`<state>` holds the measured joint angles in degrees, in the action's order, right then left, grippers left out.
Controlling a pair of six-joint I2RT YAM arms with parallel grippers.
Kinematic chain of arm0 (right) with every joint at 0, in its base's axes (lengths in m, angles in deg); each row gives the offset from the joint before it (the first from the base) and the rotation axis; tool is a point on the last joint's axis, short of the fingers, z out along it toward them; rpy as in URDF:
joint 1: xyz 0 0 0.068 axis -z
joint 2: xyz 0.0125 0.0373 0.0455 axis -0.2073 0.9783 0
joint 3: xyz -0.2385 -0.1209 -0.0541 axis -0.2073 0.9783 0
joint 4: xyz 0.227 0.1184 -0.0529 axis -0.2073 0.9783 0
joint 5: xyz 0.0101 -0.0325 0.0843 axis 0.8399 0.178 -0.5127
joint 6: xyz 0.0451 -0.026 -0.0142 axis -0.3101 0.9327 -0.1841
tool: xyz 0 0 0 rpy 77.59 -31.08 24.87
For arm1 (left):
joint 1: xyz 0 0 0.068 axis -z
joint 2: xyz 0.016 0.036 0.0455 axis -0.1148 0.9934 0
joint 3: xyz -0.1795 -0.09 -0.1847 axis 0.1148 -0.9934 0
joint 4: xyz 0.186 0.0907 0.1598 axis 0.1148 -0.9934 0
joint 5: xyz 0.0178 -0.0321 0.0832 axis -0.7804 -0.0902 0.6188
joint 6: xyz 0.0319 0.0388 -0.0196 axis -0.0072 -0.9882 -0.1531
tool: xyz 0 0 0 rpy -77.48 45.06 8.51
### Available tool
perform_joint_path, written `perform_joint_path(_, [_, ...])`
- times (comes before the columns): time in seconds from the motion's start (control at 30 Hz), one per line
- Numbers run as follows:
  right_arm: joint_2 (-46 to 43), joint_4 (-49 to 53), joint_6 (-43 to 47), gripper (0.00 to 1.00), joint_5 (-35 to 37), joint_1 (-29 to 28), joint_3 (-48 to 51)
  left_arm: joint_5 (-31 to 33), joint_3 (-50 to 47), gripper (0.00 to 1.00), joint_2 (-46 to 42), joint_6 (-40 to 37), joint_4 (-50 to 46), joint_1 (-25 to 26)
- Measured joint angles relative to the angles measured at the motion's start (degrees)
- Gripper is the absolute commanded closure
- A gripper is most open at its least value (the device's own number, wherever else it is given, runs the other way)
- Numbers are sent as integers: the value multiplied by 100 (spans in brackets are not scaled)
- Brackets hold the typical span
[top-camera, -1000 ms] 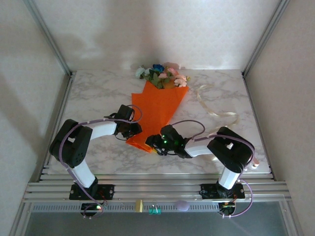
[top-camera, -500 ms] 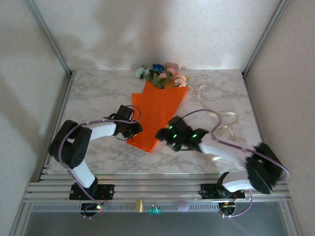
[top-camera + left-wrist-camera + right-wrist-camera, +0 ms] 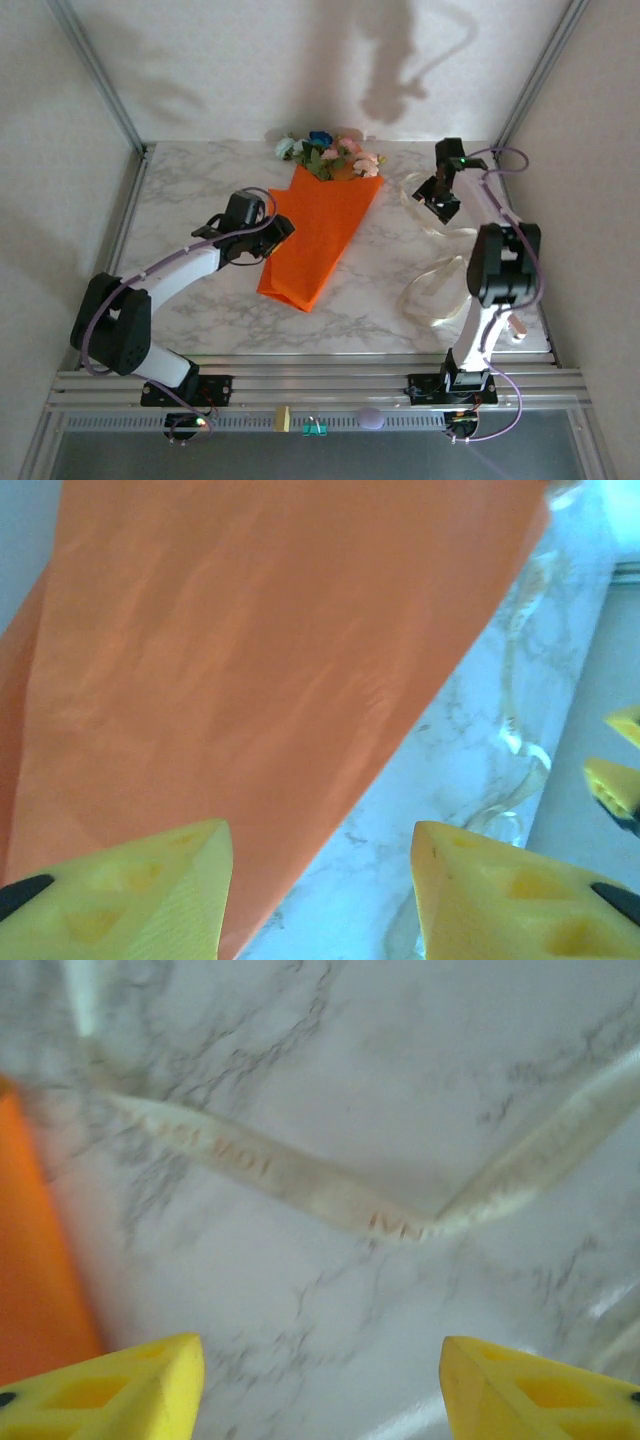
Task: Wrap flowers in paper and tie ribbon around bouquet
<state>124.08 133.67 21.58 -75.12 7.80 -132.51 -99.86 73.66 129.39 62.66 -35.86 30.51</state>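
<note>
Orange paper (image 3: pixel 318 232), folded into a long cone. Lies slantwise at the middle of the marble surface (image 3: pixel 190 190), wide mouth toward the far wall, narrow tip toward the near edge. Flowers (image 3: pixel 330 156) poking out of the mouth: pink, white and blue heads with green leaves, close to the far edge. Cream ribbon (image 3: pixel 432 292) loose on the surface right of the cone, in open loops, apart from the paper, not yet tied round anything.

Left jaws at the cone's left edge, about halfway along; well above the paper. From the left wrist: yellow fingers (image 3: pixel 130 890) spread, nothing between them, orange sheet beyond, marble and a curl of ribbon off to the right.

Right jaws far out at the right rear, above the ribbon's far loop. From the right wrist: yellow fingers (image 3: pixel 120 1385) wide apart, released, gripping nothing; a strip of ribbon crossing the marble ahead, a sliver of orange at the left.
</note>
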Motion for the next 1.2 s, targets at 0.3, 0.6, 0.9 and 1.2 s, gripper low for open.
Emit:
perform_joint_path(0.3, [1381, 734, 1591, 26, 721, -234, -977, 181, 361, 49, -11, -376, -503, 74])
perform_joint_path(0.6, [2131, 1001, 2173, 98, 608, -210, -1572, 114, 529, 51, -7, -468, -691, 153])
perform_joint_path(0.9, [1375, 72, 2822, 100, -79, -739, -981, 4, 798, 40, 66, -133, -686, 192])
perform_joint_path(1.2, [-1362, -1624, 2767, 100, -2450, -1947, 297, -125, 1152, 19, 505, 2009, 275, 173])
